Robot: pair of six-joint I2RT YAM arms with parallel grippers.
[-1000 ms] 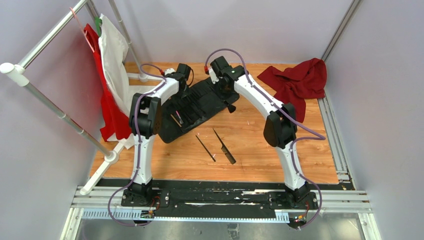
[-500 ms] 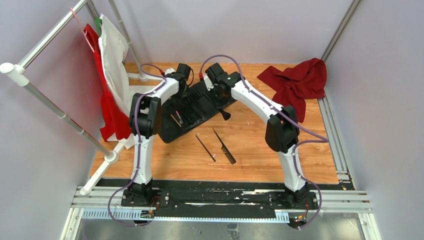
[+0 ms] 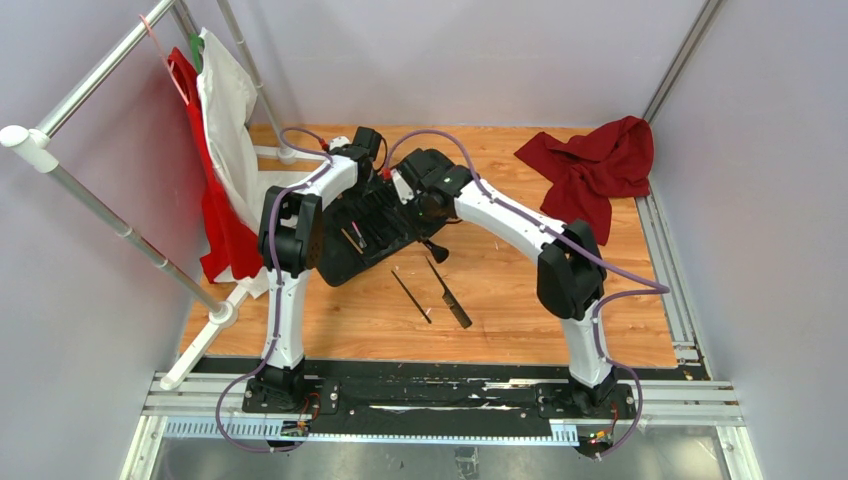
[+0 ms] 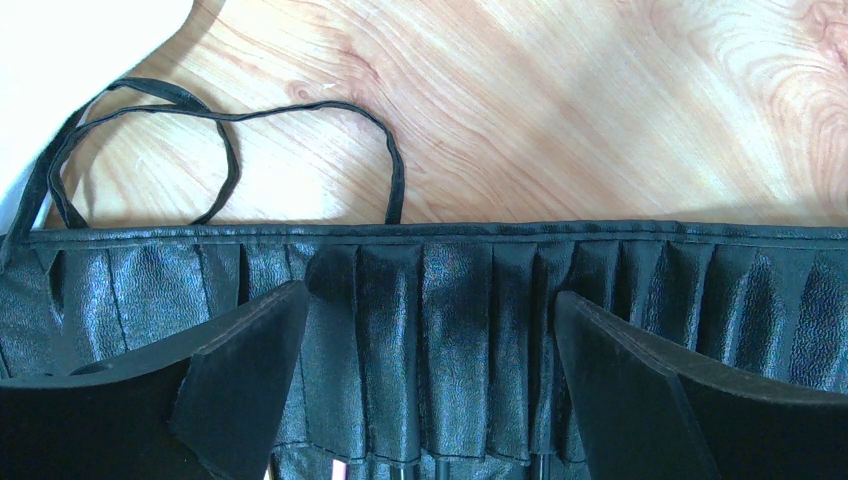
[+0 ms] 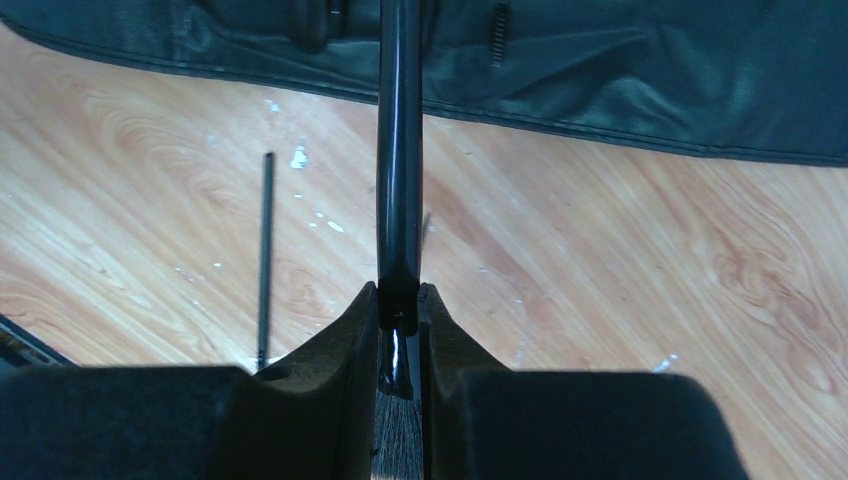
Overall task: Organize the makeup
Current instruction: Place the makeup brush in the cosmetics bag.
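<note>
Over black fabric case (image 3: pixel 345 255), right gripper (image 5: pixel 400 310) pinches black-handled brush (image 5: pixel 400 150), left gripper (image 4: pixel 430 305) spread; black comb (image 3: pixel 448 293), thin brush (image 3: pixel 411 296) lie unstowed at six o'clock.

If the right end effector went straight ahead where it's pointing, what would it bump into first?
Probably the bare wooden table top: the right end effector points straight at it.
</note>
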